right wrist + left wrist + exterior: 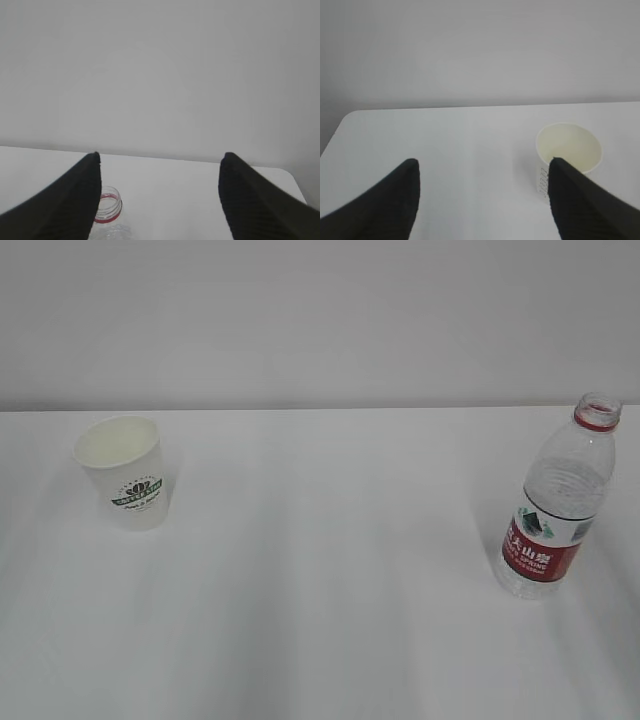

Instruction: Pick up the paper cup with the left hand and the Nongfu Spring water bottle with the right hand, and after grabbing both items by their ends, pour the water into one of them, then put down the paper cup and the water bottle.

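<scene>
The white paper cup (125,470) with a dark green logo stands upright at the left of the table. In the left wrist view the paper cup (568,150) shows its cream inside, partly behind the right finger of my left gripper (482,167), which is open and holds nothing. The Nongfu Spring water bottle (558,505) stands upright and uncapped at the right, with water in it. My right gripper (160,160) is open and empty above the table; the bottle's red-ringed mouth (107,204) shows beside its left finger. Neither arm appears in the exterior view.
A white table (330,570) runs back to a plain pale wall (320,320). The table's left corner (350,120) shows in the left wrist view, its right corner (290,175) in the right wrist view.
</scene>
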You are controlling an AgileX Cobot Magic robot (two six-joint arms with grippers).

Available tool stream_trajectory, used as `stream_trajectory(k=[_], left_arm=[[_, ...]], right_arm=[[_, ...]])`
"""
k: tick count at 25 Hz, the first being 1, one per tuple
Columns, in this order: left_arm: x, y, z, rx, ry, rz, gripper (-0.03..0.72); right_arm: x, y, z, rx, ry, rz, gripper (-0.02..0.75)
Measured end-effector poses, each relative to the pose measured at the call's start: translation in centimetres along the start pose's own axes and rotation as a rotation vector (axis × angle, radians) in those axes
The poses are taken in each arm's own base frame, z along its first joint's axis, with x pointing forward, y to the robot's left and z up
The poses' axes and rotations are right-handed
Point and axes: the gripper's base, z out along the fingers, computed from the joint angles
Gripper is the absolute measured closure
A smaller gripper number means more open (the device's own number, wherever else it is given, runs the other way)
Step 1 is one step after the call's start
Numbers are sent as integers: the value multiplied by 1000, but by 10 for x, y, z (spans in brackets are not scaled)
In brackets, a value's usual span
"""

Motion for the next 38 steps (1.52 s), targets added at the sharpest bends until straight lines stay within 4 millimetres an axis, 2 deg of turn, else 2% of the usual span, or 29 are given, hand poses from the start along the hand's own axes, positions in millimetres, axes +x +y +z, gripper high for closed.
stream_trajectory(k=[5,12,19,28,32,38], left_arm=[[16,0,15,0,21,4,104],[43,1,21,-1,-10,-57,104],[43,1,23,-5,-37,-82,104],[57,-5,46,18,50,-95,104],[74,-13,48,50,38,-98,104],[100,-21,39,95,20,-86,105]], right_arm=[[23,1,4,3,6,6,186],[40,2,6,12,-44,42,186],[50,2,7,18,-78,72,186],[62,2,7,21,-107,120,186],[73,3,14,15,-84,143,186],[80,9,27,-40,-47,116,186]])
